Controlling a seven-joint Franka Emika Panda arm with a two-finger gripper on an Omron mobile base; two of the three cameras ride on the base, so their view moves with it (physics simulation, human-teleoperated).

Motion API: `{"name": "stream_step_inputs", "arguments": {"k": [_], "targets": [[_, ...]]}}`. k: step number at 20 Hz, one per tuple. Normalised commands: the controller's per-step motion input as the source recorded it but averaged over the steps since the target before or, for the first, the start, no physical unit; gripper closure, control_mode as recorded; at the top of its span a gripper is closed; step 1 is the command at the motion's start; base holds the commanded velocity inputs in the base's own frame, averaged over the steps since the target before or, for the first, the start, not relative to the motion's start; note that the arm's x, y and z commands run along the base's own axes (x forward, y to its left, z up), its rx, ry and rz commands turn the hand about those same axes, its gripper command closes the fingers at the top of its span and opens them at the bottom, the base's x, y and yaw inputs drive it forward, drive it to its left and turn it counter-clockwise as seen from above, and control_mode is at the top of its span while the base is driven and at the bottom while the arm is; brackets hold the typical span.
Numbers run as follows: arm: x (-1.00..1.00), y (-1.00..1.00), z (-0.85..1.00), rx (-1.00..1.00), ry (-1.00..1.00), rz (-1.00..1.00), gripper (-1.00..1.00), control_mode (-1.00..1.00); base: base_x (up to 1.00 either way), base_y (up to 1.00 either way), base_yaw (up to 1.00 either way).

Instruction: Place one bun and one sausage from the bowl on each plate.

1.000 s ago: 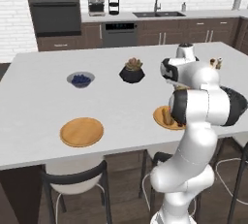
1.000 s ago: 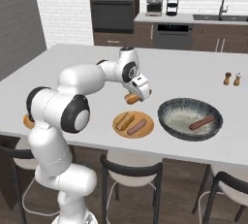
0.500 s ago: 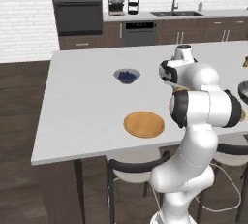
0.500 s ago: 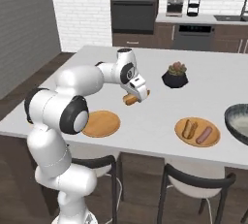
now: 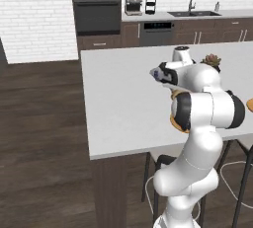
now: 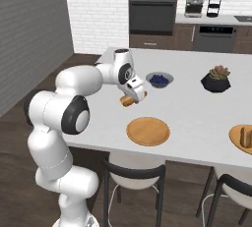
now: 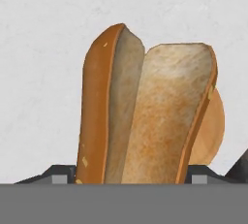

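While the gripper (image 6: pixel 133 95) held a split tan bun (image 6: pixel 129 100) in mid-air above the counter (image 6: pixel 197 108), an empty wooden plate (image 6: pixel 148 131) waited near the front edge. At the right edge, a second plate (image 6: pixel 241 137) already carried food, so roughly half seemed done.

The base rolls left along the counter (image 6: pixel 197 118) — the bowl slips out of both base views, and the filled plate (image 6: pixel 241 140) slides to the right edge. The empty plate (image 6: pixel 148 131) now lies below the gripper (image 6: pixel 132 96) — bun (image 7: pixel 145 111) held throughout.
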Motion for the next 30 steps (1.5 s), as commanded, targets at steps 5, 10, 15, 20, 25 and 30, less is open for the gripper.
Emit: {"name": "stream_step_inputs", "arguments": {"k": [5, 10, 15, 20, 25, 30], "targets": [[0.16, 0.03, -0.1, 0.01, 0.0, 0.02, 1.0, -1.0, 0.0, 0.0, 0.0], [-0.06, -0.16, -0.52, 0.03, 0.0, 0.04, 1.0, -1.0, 0.0, 0.0, 0.0], [-0.3, 0.0, -0.8, 0.0, 0.01, 0.0, 1.0, -1.0, 0.0, 0.0, 0.0], [-0.19, 0.0, -0.67, 0.0, 0.0, 0.0, 1.0, -1.0, 0.0, 0.0, 0.0], [-0.05, -0.09, -0.18, 0.0, 0.0, 0.0, 1.0, -1.0, 0.0, 0.0, 0.0], [0.02, -0.21, 0.01, 0.0, 0.0, 0.0, 1.0, -1.0, 0.0, 0.0, 0.0]]}}
